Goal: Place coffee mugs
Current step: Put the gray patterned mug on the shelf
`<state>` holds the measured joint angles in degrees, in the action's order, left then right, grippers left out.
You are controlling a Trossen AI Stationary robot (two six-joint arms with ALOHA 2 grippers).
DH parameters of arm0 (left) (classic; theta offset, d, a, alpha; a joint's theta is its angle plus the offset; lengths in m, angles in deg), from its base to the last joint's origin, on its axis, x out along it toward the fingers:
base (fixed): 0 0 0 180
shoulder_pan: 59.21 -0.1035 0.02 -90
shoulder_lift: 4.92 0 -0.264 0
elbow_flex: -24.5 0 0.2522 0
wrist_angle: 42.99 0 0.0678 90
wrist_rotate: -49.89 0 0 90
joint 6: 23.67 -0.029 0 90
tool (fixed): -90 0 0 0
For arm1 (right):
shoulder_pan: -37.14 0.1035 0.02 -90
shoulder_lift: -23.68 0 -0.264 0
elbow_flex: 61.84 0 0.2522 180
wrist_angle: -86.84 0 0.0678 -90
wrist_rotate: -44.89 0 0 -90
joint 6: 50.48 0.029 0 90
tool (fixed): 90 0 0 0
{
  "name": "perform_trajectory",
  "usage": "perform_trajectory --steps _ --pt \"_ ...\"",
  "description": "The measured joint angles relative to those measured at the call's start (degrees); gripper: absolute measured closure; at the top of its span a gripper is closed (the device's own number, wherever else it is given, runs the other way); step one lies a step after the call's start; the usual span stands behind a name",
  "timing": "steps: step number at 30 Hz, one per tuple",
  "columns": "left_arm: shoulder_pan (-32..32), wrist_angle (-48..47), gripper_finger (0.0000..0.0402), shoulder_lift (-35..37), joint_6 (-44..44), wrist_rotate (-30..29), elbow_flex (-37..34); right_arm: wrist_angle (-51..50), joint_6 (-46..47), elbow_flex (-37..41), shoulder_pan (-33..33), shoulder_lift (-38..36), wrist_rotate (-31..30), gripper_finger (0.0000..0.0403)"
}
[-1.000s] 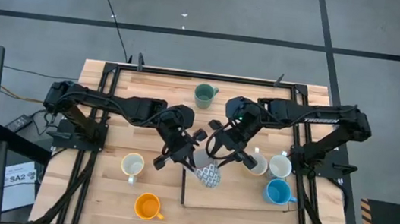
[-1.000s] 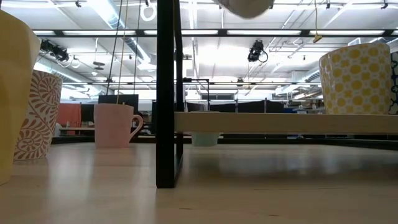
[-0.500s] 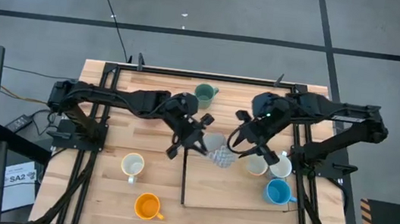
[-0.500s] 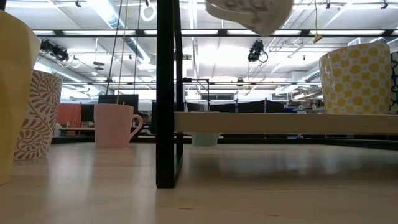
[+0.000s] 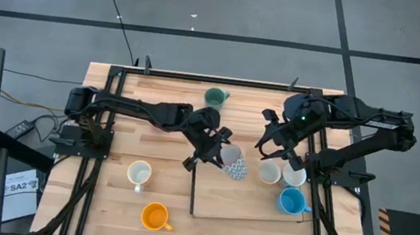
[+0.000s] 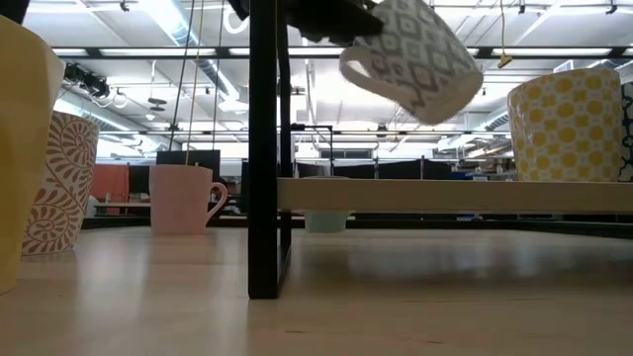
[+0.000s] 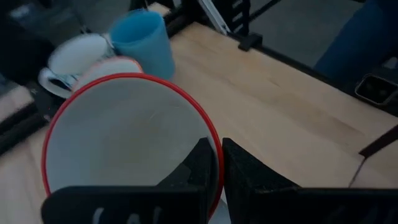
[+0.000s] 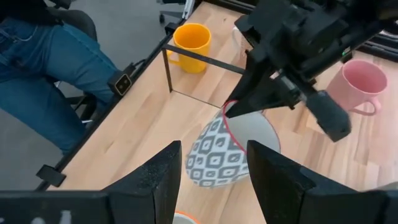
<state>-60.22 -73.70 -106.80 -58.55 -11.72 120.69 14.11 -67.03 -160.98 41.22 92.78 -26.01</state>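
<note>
A white mug with a grey diamond pattern and a red rim [image 5: 234, 167] hangs tilted over the middle of the table, above the wooden shelf [image 6: 445, 195]. My left gripper [image 5: 220, 152] is shut on it. My right gripper [image 5: 270, 149] stands open a little to the right of it, with nothing between its fingers [image 8: 211, 180]. Other coffee mugs stand about: green [image 5: 214, 97] at the far edge, white [image 5: 139, 174] and orange [image 5: 154, 216] at the near left, two white ones [image 5: 269, 173] and a blue one [image 5: 290, 200] at the right, and a pink one [image 8: 364, 84]. My left gripper pinches the patterned mug's wall at the red rim [image 7: 214, 134], one finger inside the mug and one outside. The fingers come slanting down from the table's left. The mug is lifted clear and tilted, its mouth toward the gripper and its handle [image 6: 356, 64] on the lower left.
A black rack post [image 6: 265, 148] stands in the middle and carries the shelf, on which a yellow dotted mug [image 6: 564, 124] rests. At the low view's left are a patterned mug [image 6: 59, 183] and a yellow one [image 6: 20, 148]. A person in jeans [image 8: 37, 68] sits beyond the table edge.
My left gripper has carried the patterned mug toward the table's right edge and downward, so the mug has sunk into the low view and hangs tilted. My right gripper has drawn back from the mug toward the right edge and upward, staying open.
</note>
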Motion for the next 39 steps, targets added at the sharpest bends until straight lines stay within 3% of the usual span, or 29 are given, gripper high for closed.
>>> perform_trajectory --steps 9,17,31,39 --pt "1.1 -2.0 0.0374 -1.1 1.1 -0.5 0.0 0.1 0.0 0.0 0.0 1.8 0.0 0.0216" --pt "3.1 -5.3 0.0374 -1.1 1.5 -5.6 0.9 -0.4 -0.1 0.0 0.0 3.0 0.0 0.0216" --pt "6.8 -17.0 0.0375 -2.1 7.6 -13.3 15.4 -0.8 -0.1 0.0 0.0 3.0 0.0 0.0216" --pt "8.4 -31.9 0.0375 -13.0 7.4 -13.7 29.4 -3.1 -0.1 0.0 0.0 2.9 0.3 0.0216"
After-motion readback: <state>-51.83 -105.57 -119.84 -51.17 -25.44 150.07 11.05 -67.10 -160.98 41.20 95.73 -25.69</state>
